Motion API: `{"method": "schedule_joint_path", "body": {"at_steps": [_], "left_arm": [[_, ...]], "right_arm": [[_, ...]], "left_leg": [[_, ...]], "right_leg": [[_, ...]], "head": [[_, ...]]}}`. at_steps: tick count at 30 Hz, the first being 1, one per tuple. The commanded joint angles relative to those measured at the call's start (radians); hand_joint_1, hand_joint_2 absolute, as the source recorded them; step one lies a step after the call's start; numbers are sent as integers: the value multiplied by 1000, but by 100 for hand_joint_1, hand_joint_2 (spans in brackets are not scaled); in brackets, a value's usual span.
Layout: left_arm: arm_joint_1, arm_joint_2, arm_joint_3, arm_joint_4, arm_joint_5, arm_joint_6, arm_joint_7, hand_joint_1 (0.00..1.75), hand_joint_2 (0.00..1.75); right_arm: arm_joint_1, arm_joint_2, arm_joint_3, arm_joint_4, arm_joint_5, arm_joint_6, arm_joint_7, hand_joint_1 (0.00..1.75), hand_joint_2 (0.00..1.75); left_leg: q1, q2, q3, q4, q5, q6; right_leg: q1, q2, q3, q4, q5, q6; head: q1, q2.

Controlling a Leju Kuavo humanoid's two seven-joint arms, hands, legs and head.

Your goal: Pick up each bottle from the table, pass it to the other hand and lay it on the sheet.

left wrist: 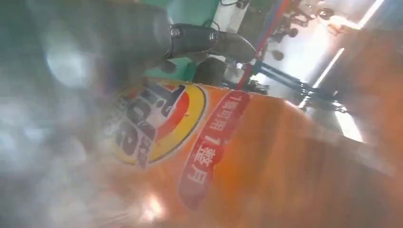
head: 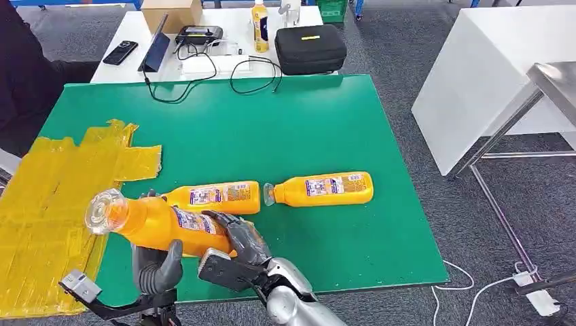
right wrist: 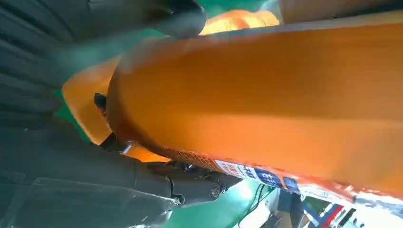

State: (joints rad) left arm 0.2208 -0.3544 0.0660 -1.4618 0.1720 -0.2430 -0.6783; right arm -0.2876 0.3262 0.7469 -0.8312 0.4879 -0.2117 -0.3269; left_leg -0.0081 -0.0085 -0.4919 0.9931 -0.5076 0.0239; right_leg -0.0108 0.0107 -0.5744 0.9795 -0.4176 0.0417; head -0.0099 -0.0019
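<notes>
- You've got the held bottle (head: 153, 223) up off the green tabletop (head: 285, 129), cap end twd the yellow sheet (head: 47, 204).
- R hand (head: 242, 239) wraps its base end; L hand (head: 157, 266) is under it, thumb up on the body – only R gripping.
- 2 other bottles (head: 216, 196) (head: 322, 189) lie flat mid-tabletop, just behind.

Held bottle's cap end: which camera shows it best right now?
The head view: the held bottle shows whole, clear cap end toward the yellow sheet, with the left hand and right hand on it. The left wrist view gives its label close and blurred; the right wrist view gives its orange side.
</notes>
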Motion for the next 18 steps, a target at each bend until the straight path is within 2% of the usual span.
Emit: {"method": "schedule_joint_path", "body": {"at_steps": [1,6,7,8,18], "left_arm": [[-53,5,-37,9,-5,-7,4,0,175],[-53,5,-36,11,-23,-8,-7,0,175],[-54,5,-32,13,-21,-6,-9,159,175],[-54,5,-31,14,-20,-8,-14,175,175],[-57,5,-19,7,-75,14,-20,175,175]], "right_arm": [[-18,23,103,136,8,6,-2,175,175],[-16,23,111,135,8,13,-2,175,175],[-15,23,116,135,10,14,-3,175,175],[-16,23,119,135,11,14,-3,175,175],[-11,23,96,140,26,-4,-4,175,175]], "left_leg": [[1,-2,3,-2,0,-2],[1,-2,2,-1,0,-2],[1,-1,1,-1,0,-1],[1,-1,1,-1,0,-1],[1,-2,2,-2,0,-2]], "right_leg": [[2,-3,4,-2,-1,-2],[1,-3,3,-1,-1,-1],[1,-2,2,-1,-1,-1],[1,-2,2,-1,-1,-1],[1,-3,3,-2,-1,-1]], "head": [[0,0],[0,0],[0,0],[0,0],[0,0]]}}
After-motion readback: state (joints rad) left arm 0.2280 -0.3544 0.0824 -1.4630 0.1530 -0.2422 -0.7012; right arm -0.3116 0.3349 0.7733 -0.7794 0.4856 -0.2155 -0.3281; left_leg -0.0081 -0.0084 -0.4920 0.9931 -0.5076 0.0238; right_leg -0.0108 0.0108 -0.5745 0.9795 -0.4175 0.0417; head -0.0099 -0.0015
